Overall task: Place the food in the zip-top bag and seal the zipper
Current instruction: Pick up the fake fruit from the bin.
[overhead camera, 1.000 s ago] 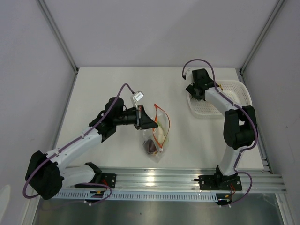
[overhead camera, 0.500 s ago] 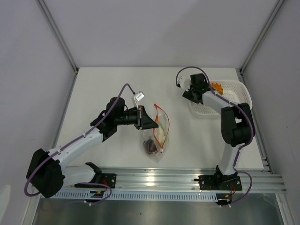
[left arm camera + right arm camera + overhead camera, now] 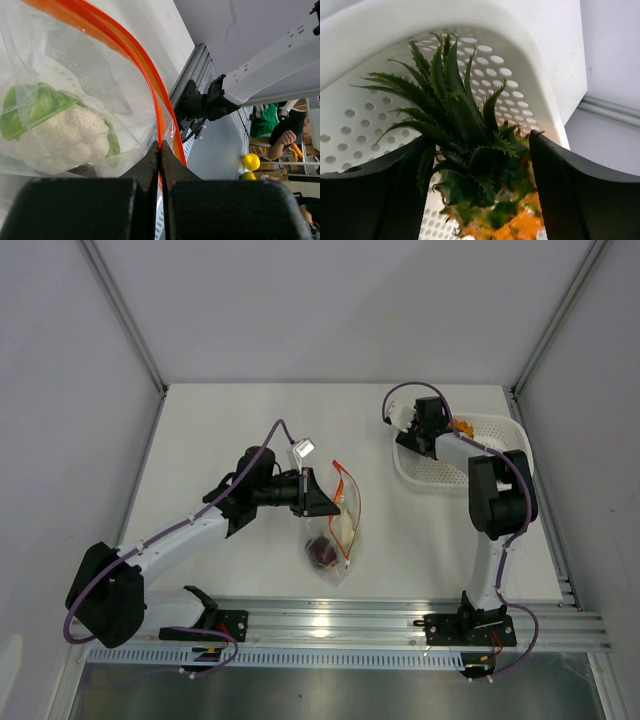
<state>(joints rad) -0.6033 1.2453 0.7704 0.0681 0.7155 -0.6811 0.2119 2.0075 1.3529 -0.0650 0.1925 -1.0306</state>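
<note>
Eyes on the bag (image 3: 333, 535) in the middle of the counter (image 3: 230, 430): its long axis runs from the far side back toward the arms. The orange zipper (image 3: 358, 502) curves down its right side, so the mouth faces right. It's clear and crinkly. A white vegetable with green leaves (image 3: 55, 132) is inside, and a dark red fruit (image 3: 322, 552) sits lower, at the near end.

The left claw (image 3: 160, 165) is pinched tight on that zipper strip, jaws together with the orange band running straight up out of them.

Over on the right, the pineapple (image 3: 470, 145) lies in the white perforated basket (image 3: 495, 465) at the far right of the counter. In the wrist view its spiky green crown fans up against the basket wall, with the orange body below. The right claw (image 3: 437, 428) has its jaws apart, one on each side of the crown, and the basket rim rises just behind.
</note>
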